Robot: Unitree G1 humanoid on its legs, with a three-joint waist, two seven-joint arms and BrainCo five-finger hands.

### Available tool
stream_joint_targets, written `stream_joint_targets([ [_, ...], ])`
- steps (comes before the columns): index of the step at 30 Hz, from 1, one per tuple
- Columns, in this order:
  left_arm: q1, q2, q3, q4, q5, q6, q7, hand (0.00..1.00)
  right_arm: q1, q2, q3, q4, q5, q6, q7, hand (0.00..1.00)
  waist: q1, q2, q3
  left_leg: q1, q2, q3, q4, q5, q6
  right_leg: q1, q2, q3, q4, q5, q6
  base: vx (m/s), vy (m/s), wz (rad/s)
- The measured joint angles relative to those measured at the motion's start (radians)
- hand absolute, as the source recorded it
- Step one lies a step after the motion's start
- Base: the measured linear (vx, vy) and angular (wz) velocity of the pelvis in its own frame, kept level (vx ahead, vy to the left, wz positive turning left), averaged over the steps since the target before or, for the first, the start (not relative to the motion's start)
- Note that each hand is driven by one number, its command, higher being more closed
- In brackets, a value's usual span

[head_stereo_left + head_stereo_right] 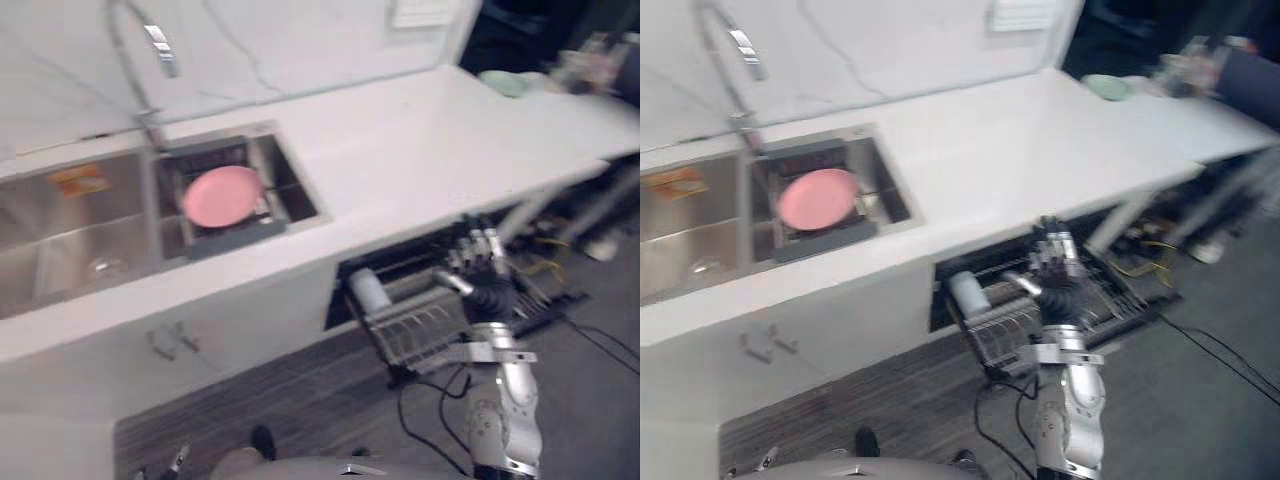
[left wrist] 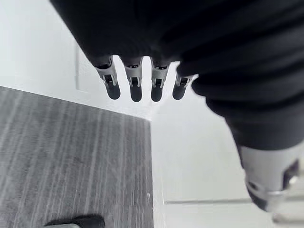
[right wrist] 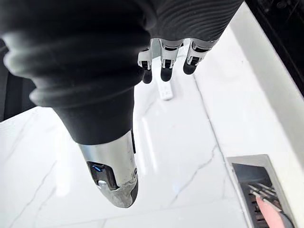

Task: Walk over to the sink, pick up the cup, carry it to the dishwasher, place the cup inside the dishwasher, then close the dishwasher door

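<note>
Pale cup [image 1: 367,291] lies at the left end of the pulled-out dishwasher rack [image 1: 420,335], the right hand [image 1: 480,270] raised just right of it, fingers straight and empty, the left hand [image 2: 136,85] likewise straight-fingered.

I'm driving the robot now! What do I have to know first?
Left hand: open, empty, low over the floor.
Right hand: open, empty, raised by the rack.
Cup: in the pulled-out dishwasher rack.
Done: cup fetched and put in.
Left: probably push the rack in, then close the door.
</note>
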Motion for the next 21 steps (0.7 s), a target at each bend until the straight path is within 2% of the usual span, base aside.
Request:
stream_joint_targets([
  [1, 0.013, -0.003, 0.001, -0.001, 0.002, 0.0, 0.0, 0.0, -0.003, -0.003, -0.001, 0.001, 0.009, 0.0, -0.006, 0.0, 0.0, 0.004, -0.002, 0.007, -0.012, -0.007, -0.003, -0.002, 0.005, 0.011, -0.01, 0.001, 0.005, -0.003, 0.004, 0.09, 0.217, 0.88],
  [3, 0.037, -0.006, 0.005, 0.0, 0.021, 0.005, -0.003, 0.0, 0.005, 0.02, 0.002, -0.006, 0.028, -0.005, -0.005, 0.0, -0.004, -0.001, -0.004, 0.063, -0.073, -0.058, -0.11, 0.028, 0.021, 0.044, -0.045, 0.001, 0.015, -0.025, 0.029, 0.03, 0.205, 0.69],
  [5, 0.04, -0.009, 0.009, 0.001, 0.037, 0.012, -0.012, 0.0, 0.006, 0.055, 0.001, -0.005, 0.028, -0.006, -0.006, 0.0, -0.006, -0.005, -0.003, 0.088, -0.1, -0.077, -0.168, 0.043, 0.019, 0.047, -0.066, 0.0, 0.046, -0.042, 0.036, -0.01, 0.153, 0.34],
  [6, 0.039, -0.007, 0.01, 0.002, 0.044, 0.015, -0.018, 0.0, 0.011, 0.07, 0.001, -0.005, 0.028, -0.006, -0.008, 0.0, -0.007, -0.012, 0.0, 0.091, -0.107, -0.082, -0.168, 0.03, 0.026, 0.038, -0.082, 0.0, 0.081, -0.06, 0.033, -0.01, 0.128, 0.19],
  [8, 0.036, -0.003, 0.005, 0.007, 0.053, 0.018, -0.028, 0.0, 0.033, 0.082, 0.003, -0.005, 0.027, -0.008, -0.013, 0.0, -0.019, -0.02, 0.006, 0.097, -0.114, -0.096, -0.168, 0.02, 0.034, 0.01, -0.126, 0.003, 0.21, -0.096, 0.001, 0.0, 0.07, 0.2],
  [9, 0.031, 0.008, -0.012, 0.019, 0.071, 0.016, -0.032, 0.0, 0.056, 0.082, 0.004, -0.005, 0.027, -0.016, -0.019, 0.0, -0.03, -0.017, 0.004, 0.1, -0.114, -0.116, -0.168, 0.018, 0.037, -0.026, -0.15, 0.024, 0.316, -0.113, -0.06, 0.08, 0.053, 0.44],
  [10, 0.017, 0.027, -0.036, 0.027, 0.073, 0.015, -0.038, 0.0, 0.077, 0.082, 0.005, -0.005, 0.027, -0.023, -0.034, 0.0, -0.047, -0.019, 0.007, 0.097, -0.108, -0.152, -0.168, 0.019, 0.043, -0.086, -0.157, 0.114, 0.42, -0.133, -0.105, 0.11, 0.03, 0.59],
  [11, 0.01, 0.033, -0.052, 0.028, 0.071, 0.017, -0.04, 0.0, 0.087, 0.084, 0.004, -0.006, 0.027, -0.025, -0.039, 0.0, -0.06, -0.018, 0.008, 0.095, -0.103, -0.179, -0.168, 0.021, 0.043, -0.108, -0.138, 0.183, 0.442, -0.16, -0.092, 0.14, -0.024, 0.97],
  [12, -0.019, 0.061, -0.075, 0.028, 0.071, 0.02, -0.042, 0.0, 0.112, 0.085, 0.002, -0.008, 0.027, -0.03, -0.052, 0.0, -0.088, -0.02, 0.017, 0.088, -0.096, -0.236, -0.167, 0.03, 0.038, -0.123, -0.071, 0.309, 0.424, -0.209, -0.062, 0.11, -0.064, 1.19],
  [13, -0.042, 0.086, -0.094, 0.028, 0.071, 0.02, -0.044, 0.0, 0.131, 0.085, 0.001, -0.013, 0.027, -0.034, -0.059, 0.0, -0.1, -0.044, 0.02, 0.079, -0.097, -0.274, -0.167, 0.037, 0.03, -0.134, -0.028, 0.396, 0.378, -0.236, -0.056, 0.11, -0.071, 1.09],
  [14, -0.05, 0.095, -0.096, 0.029, 0.072, 0.022, -0.046, 0.0, 0.134, 0.085, 0.001, -0.015, 0.027, -0.039, -0.065, 0.0, -0.1, -0.057, 0.021, 0.08, -0.097, -0.278, -0.167, 0.039, 0.028, -0.137, -0.016, 0.41, 0.358, -0.239, -0.059, 0.1, -0.068, 0.59],
  [15, -0.066, 0.109, -0.097, 0.037, 0.073, 0.03, -0.049, 0.0, 0.133, 0.085, 0.0, -0.025, 0.029, -0.05, -0.076, 0.0, -0.087, -0.078, 0.02, 0.082, -0.097, -0.283, -0.167, 0.045, 0.019, -0.159, 0.002, 0.42, 0.319, -0.238, -0.063, 0.1, -0.066, 0.25],
  [16, -0.072, 0.113, -0.102, 0.038, 0.077, 0.031, -0.051, 0.0, 0.132, 0.085, 0.001, -0.05, 0.034, -0.065, -0.076, 0.0, -0.089, -0.081, 0.02, 0.083, -0.097, -0.293, -0.166, 0.045, 0.014, -0.18, 0.009, 0.422, 0.288, -0.23, -0.072, 0.1, -0.064, 0.22],
  [17, -0.072, 0.113, -0.106, 0.037, 0.079, 0.03, -0.051, 0.0, 0.13, 0.085, 0.001, -0.064, 0.038, -0.074, -0.075, 0.0, -0.091, -0.08, 0.02, 0.084, -0.097, -0.294, -0.163, 0.044, 0.01, -0.186, 0.01, 0.426, 0.268, -0.215, -0.076, 0.12, -0.061, 0.26],
  [18, -0.071, 0.114, -0.109, 0.038, 0.079, 0.029, -0.051, 0.0, 0.127, 0.085, 0.001, -0.084, 0.043, -0.089, -0.075, 0.0, -0.094, -0.082, 0.023, 0.093, -0.101, -0.298, -0.162, 0.042, 0.003, -0.186, 0.011, 0.449, 0.227, -0.139, -0.073, 0.09, -0.046, 0.2],
  [19, -0.071, 0.113, -0.109, 0.042, 0.079, 0.029, -0.052, 0.0, 0.128, 0.084, 0.0, -0.089, 0.047, -0.093, -0.076, 0.0, -0.097, -0.082, 0.023, 0.099, -0.101, -0.301, -0.164, 0.04, -0.003, -0.175, 0.012, 0.453, 0.224, -0.126, -0.038, 0.11, -0.086, 0.1],
  [20, -0.069, 0.112, -0.107, 0.043, 0.078, 0.028, -0.058, 0.0, 0.122, 0.083, 0.0, -0.09, 0.047, -0.102, -0.077, 0.0, -0.092, -0.078, 0.016, 0.11, -0.089, -0.296, -0.168, 0.032, -0.016, -0.148, 0.027, 0.455, 0.201, -0.124, -0.03, 0.09, -0.114, -0.08],
  [21, -0.067, 0.105, -0.107, 0.043, 0.077, 0.028, -0.068, 0.0, 0.113, 0.083, 0.002, -0.091, 0.047, -0.108, -0.076, 0.0, -0.089, -0.059, 0.018, 0.116, -0.076, -0.287, -0.168, 0.028, -0.025, -0.138, 0.043, 0.459, 0.175, -0.122, -0.033, 0.12, -0.139, -0.17],
])
